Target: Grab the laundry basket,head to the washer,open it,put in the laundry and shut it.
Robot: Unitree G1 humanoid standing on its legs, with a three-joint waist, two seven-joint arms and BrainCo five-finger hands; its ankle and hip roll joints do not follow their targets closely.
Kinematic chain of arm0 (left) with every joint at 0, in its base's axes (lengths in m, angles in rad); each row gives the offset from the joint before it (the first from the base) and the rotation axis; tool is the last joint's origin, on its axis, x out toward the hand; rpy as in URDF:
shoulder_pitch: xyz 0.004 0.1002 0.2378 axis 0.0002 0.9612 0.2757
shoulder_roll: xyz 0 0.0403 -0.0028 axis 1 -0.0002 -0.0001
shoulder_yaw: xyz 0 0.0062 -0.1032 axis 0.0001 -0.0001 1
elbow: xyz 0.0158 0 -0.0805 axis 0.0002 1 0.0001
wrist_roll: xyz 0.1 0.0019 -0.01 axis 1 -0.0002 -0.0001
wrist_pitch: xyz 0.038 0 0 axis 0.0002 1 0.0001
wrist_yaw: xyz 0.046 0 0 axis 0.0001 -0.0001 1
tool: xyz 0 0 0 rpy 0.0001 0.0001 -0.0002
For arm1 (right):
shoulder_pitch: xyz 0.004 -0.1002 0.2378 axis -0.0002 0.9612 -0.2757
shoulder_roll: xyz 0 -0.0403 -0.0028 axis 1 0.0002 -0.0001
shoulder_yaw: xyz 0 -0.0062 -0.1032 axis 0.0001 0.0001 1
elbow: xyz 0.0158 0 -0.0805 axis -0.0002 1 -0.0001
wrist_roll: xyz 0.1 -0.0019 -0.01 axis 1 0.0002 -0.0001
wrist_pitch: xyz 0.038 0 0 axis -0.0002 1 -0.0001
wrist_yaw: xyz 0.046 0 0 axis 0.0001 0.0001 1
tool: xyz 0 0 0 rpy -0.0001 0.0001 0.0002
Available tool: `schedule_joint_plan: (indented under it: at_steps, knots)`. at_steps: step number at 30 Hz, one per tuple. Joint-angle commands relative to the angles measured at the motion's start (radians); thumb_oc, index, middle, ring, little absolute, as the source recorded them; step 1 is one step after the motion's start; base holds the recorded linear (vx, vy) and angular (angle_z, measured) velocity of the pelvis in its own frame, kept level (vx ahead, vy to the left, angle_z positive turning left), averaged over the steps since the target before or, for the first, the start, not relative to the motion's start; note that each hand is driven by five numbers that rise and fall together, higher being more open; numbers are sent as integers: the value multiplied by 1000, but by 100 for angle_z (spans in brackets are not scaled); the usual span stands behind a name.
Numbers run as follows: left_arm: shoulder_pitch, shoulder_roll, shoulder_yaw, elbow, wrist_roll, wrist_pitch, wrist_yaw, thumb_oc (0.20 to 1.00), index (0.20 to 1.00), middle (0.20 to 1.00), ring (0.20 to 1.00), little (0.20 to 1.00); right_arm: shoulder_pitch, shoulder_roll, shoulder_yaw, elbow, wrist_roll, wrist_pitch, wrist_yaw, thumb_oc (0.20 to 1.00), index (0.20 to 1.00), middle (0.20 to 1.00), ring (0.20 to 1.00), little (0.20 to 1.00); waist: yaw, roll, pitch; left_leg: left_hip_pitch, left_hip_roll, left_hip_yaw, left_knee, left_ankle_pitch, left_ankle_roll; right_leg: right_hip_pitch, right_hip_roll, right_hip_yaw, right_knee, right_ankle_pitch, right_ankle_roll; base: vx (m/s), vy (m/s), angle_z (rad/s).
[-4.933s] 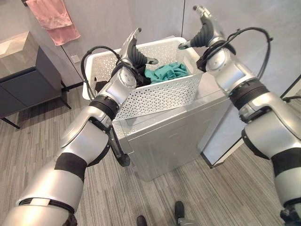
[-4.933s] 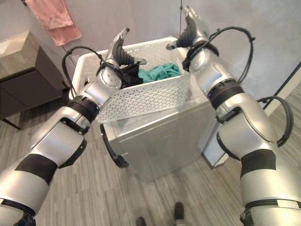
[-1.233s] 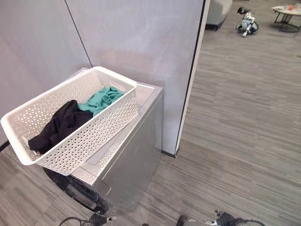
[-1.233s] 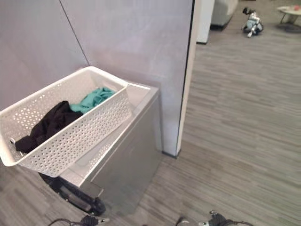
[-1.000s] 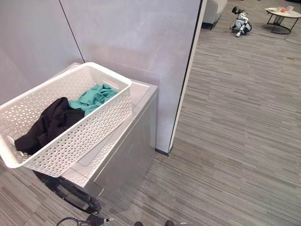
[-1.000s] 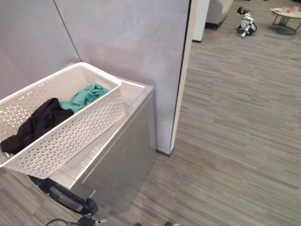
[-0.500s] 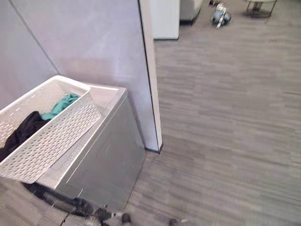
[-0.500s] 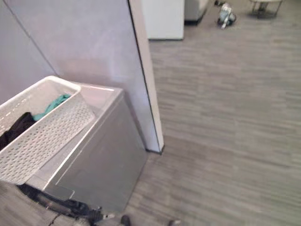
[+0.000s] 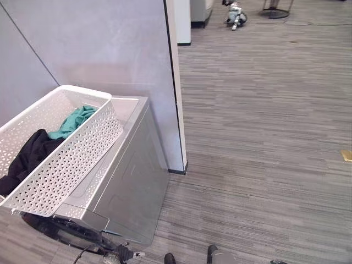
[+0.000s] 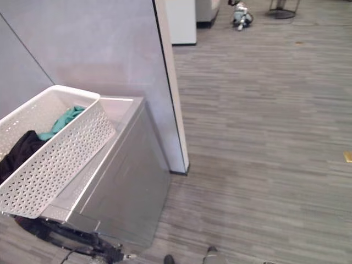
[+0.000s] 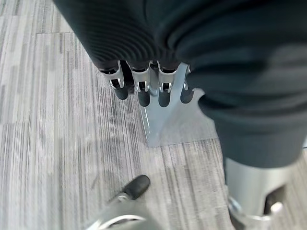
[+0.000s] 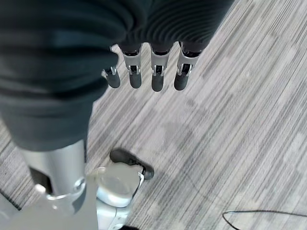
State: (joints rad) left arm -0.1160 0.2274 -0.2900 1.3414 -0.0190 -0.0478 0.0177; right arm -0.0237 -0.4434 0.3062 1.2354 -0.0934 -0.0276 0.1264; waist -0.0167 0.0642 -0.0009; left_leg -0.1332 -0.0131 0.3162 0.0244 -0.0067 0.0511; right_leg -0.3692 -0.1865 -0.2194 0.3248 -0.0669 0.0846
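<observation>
The white perforated laundry basket (image 9: 71, 159) rests on top of the silver washer (image 9: 132, 187) at the left and juts out past its front edge. Inside it lie a black garment (image 9: 27, 159) and a teal garment (image 9: 74, 121). The washer's dark front door (image 9: 55, 231) shows low under the basket. My left hand (image 11: 139, 91) hangs over the floor beside a silver panel, fingers straight and holding nothing. My right hand (image 12: 156, 72) hangs over bare floor, fingers straight and holding nothing.
A grey wall panel (image 9: 99, 49) stands behind the washer and ends in a corner post (image 9: 176, 93). Grey plank floor (image 9: 264, 137) stretches to the right. A small yellow item (image 9: 346, 155) lies at the right edge, and a small figure (image 9: 235, 12) sits far back.
Both hands, which were open over the basket about five seconds ago, are off it and hang down. The camera has swung right; the basket stays on the washer.
</observation>
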Motion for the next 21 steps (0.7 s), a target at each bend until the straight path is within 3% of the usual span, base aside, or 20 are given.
schedule_joint_plan:
  at_steps: [1,2,3,5,8,10,13,14,15,16,18,20,21]
  knots:
    - [-19,87,69,-19,46,0,0,1000,1000,1000,1000,1000,-36,20,63,49,-30,-9,16,1000,1000,1000,1000,1000,-1,-55,27,-16,-3,4,21,-2,-65,184,3,-95,-165,127,48,-41,229,-91]
    - [-14,93,78,-19,49,0,0,1000,1000,1000,1000,1000,-35,26,74,38,-32,-11,22,1000,1000,1000,1000,1000,4,-64,26,-8,-7,25,9,6,-68,201,36,-126,-159,100,36,-54,199,-71]
    - [-12,93,82,-23,46,1,-3,1000,1000,1000,1000,1000,-31,29,85,40,-32,-17,20,1000,1000,1000,1000,1000,6,-77,23,-15,-16,42,8,21,-75,219,103,-119,-158,56,23,-53,160,-73]
    - [-14,88,72,-31,57,-1,-8,1000,1000,1000,1000,1000,-19,39,98,61,-34,-18,22,1000,1000,1000,1000,1000,8,-91,19,-20,-29,40,19,31,-77,248,176,-52,-158,7,-6,-63,79,-37]
    - [-18,70,46,-50,71,-1,-7,1000,1000,1000,1000,1000,-20,30,99,74,-36,-17,15,1000,1000,1000,1000,1000,18,-86,10,-40,-24,40,42,57,-84,282,204,-3,-248,15,-29,-35,-18,12]
    - [-21,63,36,-53,72,-5,-9,1000,1000,1000,1000,1000,-16,24,93,88,-38,-19,8,1000,1000,1000,1000,1000,20,-81,10,-53,-22,34,56,66,-84,297,208,12,-286,26,-34,-47,-48,6]
    - [-27,56,22,-58,82,-5,-13,1000,1000,1000,1000,1000,-12,12,89,92,-49,-18,2,1000,1000,1000,1000,1000,16,-80,17,-104,-14,23,173,55,-92,304,204,13,-317,40,-39,-62,-39,8]
    - [-29,55,20,-63,82,-6,-12,1000,1000,1000,1000,1000,-13,3,91,82,-52,-19,2,1000,1000,1000,1000,1000,21,-81,35,-137,-12,-27,260,65,-111,309,198,24,-313,39,-46,-68,-24,11]
    - [-30,55,20,-63,82,-6,-12,1000,1000,1000,1000,1000,-13,3,91,82,-52,-19,2,1000,1000,1000,1000,1000,20,-82,32,-140,-13,-28,258,69,-111,306,198,23,-313,41,-47,-81,30,0]
    - [-30,53,17,-58,78,-7,-6,1000,1000,1000,1000,1000,-16,-4,103,77,-68,-19,-1,1000,1000,1000,1000,1000,16,-81,45,-151,3,-63,277,65,-119,300,185,31,-301,42,-47,-44,68,-11]
    - [-27,54,17,-56,81,-7,-6,1000,1000,1000,1000,1000,-10,-4,106,74,-80,-20,-4,1000,1000,1000,1000,1000,8,-85,48,-141,58,-51,262,35,-103,304,164,34,-292,34,-41,-9,108,-5]
    - [-25,61,15,-48,82,-7,2,1000,1000,1000,1000,1000,-8,-5,112,61,-79,-21,-4,1000,1000,1000,1000,1000,12,-95,42,-151,85,-115,257,18,-91,295,143,57,-275,26,-40,21,126,19]
    - [-25,61,15,-47,82,-7,2,1000,1000,1000,1000,1000,-9,-5,111,61,-79,-21,-4,1000,1000,1000,1000,1000,11,-95,39,-154,84,-116,254,22,-90,291,142,57,-275,28,-40,21,110,12]
